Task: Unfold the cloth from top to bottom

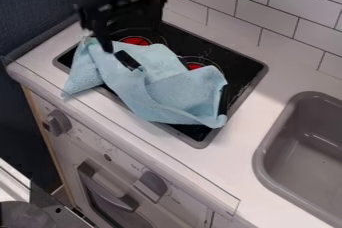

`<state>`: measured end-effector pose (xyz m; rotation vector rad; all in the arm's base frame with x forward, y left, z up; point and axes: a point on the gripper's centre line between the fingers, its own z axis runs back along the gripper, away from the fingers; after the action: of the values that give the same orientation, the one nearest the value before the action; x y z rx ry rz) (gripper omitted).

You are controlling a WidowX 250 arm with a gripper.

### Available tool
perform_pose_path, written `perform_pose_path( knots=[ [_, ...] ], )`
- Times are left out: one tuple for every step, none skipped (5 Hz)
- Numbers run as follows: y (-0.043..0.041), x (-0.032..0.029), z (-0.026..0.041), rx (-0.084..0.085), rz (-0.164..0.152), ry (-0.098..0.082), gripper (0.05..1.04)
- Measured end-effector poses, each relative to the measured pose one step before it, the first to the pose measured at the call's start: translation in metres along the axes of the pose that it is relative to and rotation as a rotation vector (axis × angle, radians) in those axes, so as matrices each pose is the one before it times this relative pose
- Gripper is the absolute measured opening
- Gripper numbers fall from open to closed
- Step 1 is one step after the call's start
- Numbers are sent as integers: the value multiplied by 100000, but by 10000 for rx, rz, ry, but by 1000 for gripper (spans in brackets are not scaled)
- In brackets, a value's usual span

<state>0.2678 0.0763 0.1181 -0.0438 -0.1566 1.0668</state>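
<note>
The black gripper (105, 36) hangs from the upper left over the back left part of the stove top, its lower end at the upper left part of the light blue cloth (180, 93). Rumpled and creased, the cloth lies across the stove top, with one corner hanging over the stove's front left edge onto the counter. Its right end is bunched near the stove's right side. A small dark patch shows amid the cloth just right of the gripper's lower end; I cannot tell what it is.
Around the cloth, the black stove top (237, 67) shows red burner markings. A grey sink (300, 154) is set into the white counter (200, 164) at the right. White tiles (267, 17) line the back wall, and knobs are on the front panel below.
</note>
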Motion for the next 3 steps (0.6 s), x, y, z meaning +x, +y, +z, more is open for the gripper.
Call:
perform_pose_path(
  knots=[
    [-1334, 784, -824, -10, -628, 304, 1001],
    [-3435, 747, -1578, 569, -1301, 185, 1001],
    [-4733, 861, -456, 45, -2025, 118, 1001]
  ],
)
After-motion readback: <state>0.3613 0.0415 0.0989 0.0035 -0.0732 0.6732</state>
